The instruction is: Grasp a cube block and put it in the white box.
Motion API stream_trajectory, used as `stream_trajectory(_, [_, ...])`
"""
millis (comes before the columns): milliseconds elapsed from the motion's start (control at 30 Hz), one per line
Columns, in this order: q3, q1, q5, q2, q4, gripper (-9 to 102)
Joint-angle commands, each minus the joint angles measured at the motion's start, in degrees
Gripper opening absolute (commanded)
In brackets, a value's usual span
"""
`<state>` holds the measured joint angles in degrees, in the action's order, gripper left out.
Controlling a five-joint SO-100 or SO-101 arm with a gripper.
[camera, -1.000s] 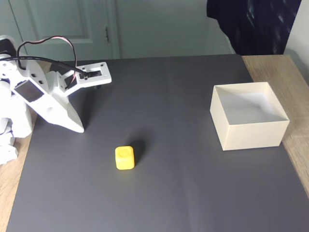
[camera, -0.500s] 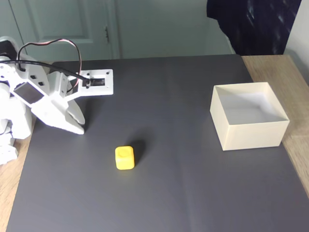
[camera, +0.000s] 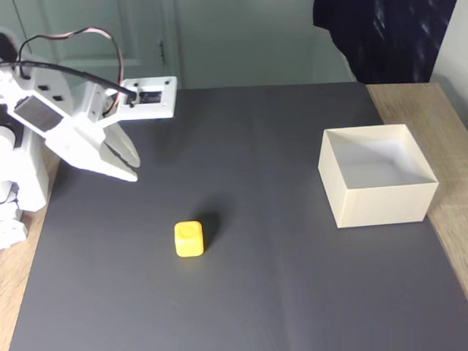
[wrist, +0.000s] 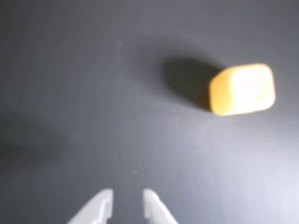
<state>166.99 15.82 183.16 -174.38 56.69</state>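
Observation:
The yellow cube block [camera: 189,239] sits on the dark mat, left of centre in the fixed view. In the wrist view the cube block [wrist: 243,88] is blurred and lies at the upper right. My white gripper [camera: 134,167] hangs above the mat, up and to the left of the cube and well apart from it. Its fingertips [wrist: 105,200] enter the wrist view from the bottom edge; the gripper [wrist: 127,199] is open by a narrow gap and holds nothing. The white box [camera: 384,203] stands open-topped at the right of the mat.
The dark grey mat [camera: 256,292] covers most of the wooden table [camera: 446,219]. The arm's white base [camera: 18,183] stands at the mat's left edge. A dark cloth [camera: 380,36] hangs behind the table at the upper right.
The gripper has lifted off the mat and swung slightly right, towards the cube. Its jaws have parted a little. Cube and box have not moved.

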Motion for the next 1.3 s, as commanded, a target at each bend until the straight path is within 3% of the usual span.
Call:
stream_trajectory(0, [-7.03, 2.64, 1.58, 8.53, -4.04, 9])
stream_trajectory(400, [-17.4, 9.76, 6.24, 28.48, -15.29, 13])
stream_trajectory(633, [-17.4, 13.62, 8.0, 35.68, -21.27, 22])
stream_trajectory(867, [-19.6, 16.35, 10.28, 42.28, -24.17, 32])
stream_trajectory(1267, [-21.09, 21.09, 14.68, 46.85, -25.4, 32])
